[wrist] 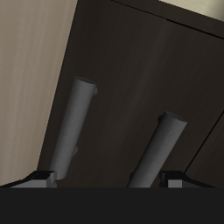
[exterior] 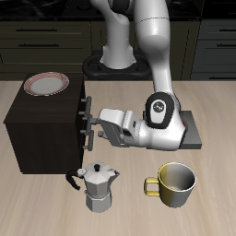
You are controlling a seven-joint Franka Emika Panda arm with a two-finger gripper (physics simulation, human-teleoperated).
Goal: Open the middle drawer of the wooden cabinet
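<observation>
The wooden cabinet (exterior: pixel 41 134) stands near one side of the table, its three-drawer face turned toward the arm. My gripper (exterior: pixel 93 126) is level with the middle drawer (exterior: pixel 81 123) and right up against its grey handle (exterior: pixel 88 123). In the wrist view the dark drawer front (wrist: pixel 131 70) fills the frame. Two grey handle rods (wrist: pixel 77 122) reach toward the camera. My gripper (wrist: pixel 109 178) is open, with one fingertip (wrist: pixel 39 178) on each side of the rods. The drawer looks flush with the cabinet face.
A red-rimmed plate (exterior: pixel 46 84) lies on top of the cabinet. A grey moka pot (exterior: pixel 99 187) and a yellow mug (exterior: pixel 175 182) stand near the table's front edge. A flat black stove plate (exterior: pixel 192 132) lies behind my wrist.
</observation>
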